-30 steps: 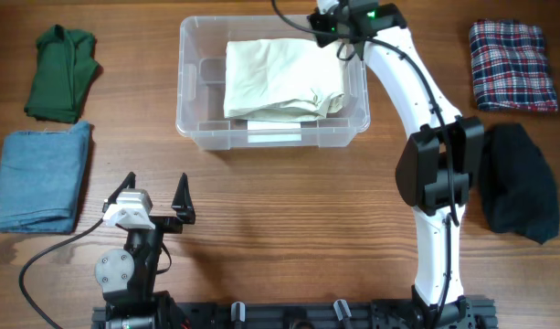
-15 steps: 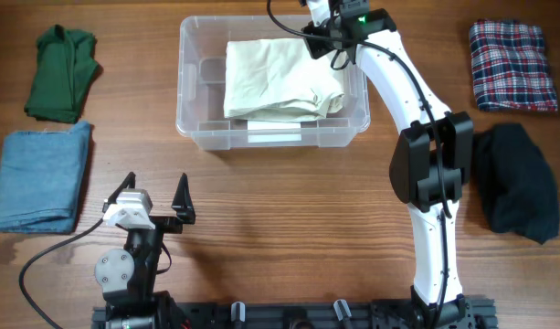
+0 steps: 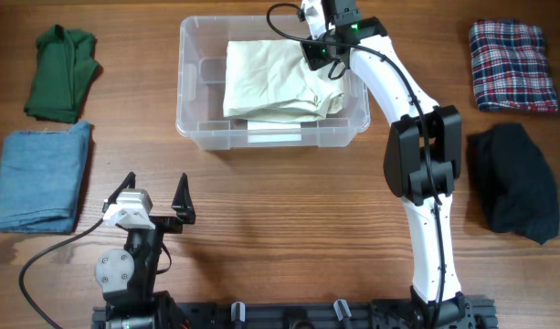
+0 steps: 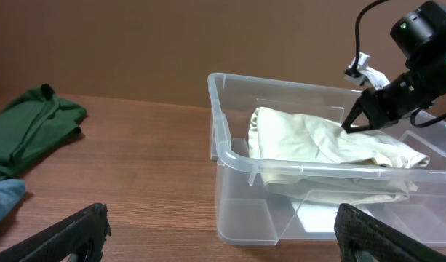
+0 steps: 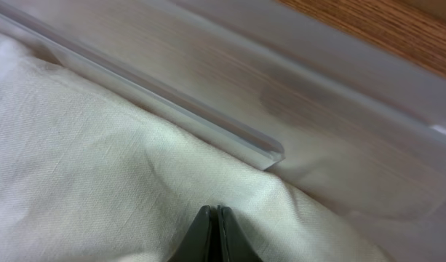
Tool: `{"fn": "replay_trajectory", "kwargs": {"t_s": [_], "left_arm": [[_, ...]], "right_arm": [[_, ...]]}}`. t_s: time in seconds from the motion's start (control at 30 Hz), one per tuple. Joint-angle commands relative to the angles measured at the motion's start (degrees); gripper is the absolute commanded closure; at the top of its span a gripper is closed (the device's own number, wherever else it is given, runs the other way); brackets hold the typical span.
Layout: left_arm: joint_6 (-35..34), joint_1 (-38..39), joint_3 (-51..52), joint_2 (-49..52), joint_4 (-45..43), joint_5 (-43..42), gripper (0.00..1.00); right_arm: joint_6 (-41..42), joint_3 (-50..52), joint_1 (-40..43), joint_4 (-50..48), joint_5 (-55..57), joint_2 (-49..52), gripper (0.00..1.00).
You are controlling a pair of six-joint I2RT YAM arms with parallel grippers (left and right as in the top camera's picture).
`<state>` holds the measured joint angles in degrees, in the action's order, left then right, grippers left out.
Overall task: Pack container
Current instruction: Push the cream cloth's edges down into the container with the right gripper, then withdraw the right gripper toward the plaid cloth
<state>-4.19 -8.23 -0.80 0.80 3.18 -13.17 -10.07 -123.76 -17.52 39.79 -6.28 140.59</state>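
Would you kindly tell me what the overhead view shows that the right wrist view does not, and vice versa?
Only overhead: the open left gripper, the green garment, blue garment, plaid garment and black garment on the table. Only right wrist: the right gripper, shut, its tip at the cloth, close up. Both: the cream garment inside the clear container.
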Motion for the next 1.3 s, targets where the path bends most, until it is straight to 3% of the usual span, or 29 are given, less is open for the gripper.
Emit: {"fn": "replay_trajectory", "kwargs": {"t_s": [0.0, 0.4, 0.53, 0.67, 0.73, 0.8, 0.87, 1.27], "left_arm": [[-0.7, -0.3, 0.5, -0.4, 0.0, 0.6, 0.00], [-0.7, -0.3, 0.5, -0.4, 0.0, 0.6, 0.00], [-0.7, -0.3, 0.5, -0.4, 0.0, 0.6, 0.00], [-0.7, -0.3, 0.5, -0.4, 0.0, 0.6, 0.00], [-0.8, -0.3, 0.5, -0.4, 0.0, 0.6, 0.00], [-0.7, -0.3, 0.5, -0.4, 0.0, 0.6, 0.00], [-0.7, -0.3, 0.5, -0.4, 0.0, 0.6, 0.00], [-0.7, -0.3, 0.5, -0.4, 0.0, 0.6, 0.00]], "right_arm": [[0.9, 0.5, 0.3, -0.3, 2.1, 1.5, 0.96], [0.6, 0.2, 0.3, 2.8, 2.2, -7.6, 0.95], [1.3, 0.2, 0.3, 5.4, 0.8, -13.4, 0.84], [3.0, 0.2, 0.5, 9.3, -0.2, -19.5, 0.67], [3.0, 0.2, 1.0, 11.2, -0.2, -22.4, 0.45], [3.0, 0.2, 1.9, 13.1, -0.2, -25.1, 0.29], [3.1, 0.2, 3.1, 14.6, 0.3, -27.3, 0.21], [19.7, 0.5, 21.7, 18.6, -0.2, -28.3, 0.16]]}}
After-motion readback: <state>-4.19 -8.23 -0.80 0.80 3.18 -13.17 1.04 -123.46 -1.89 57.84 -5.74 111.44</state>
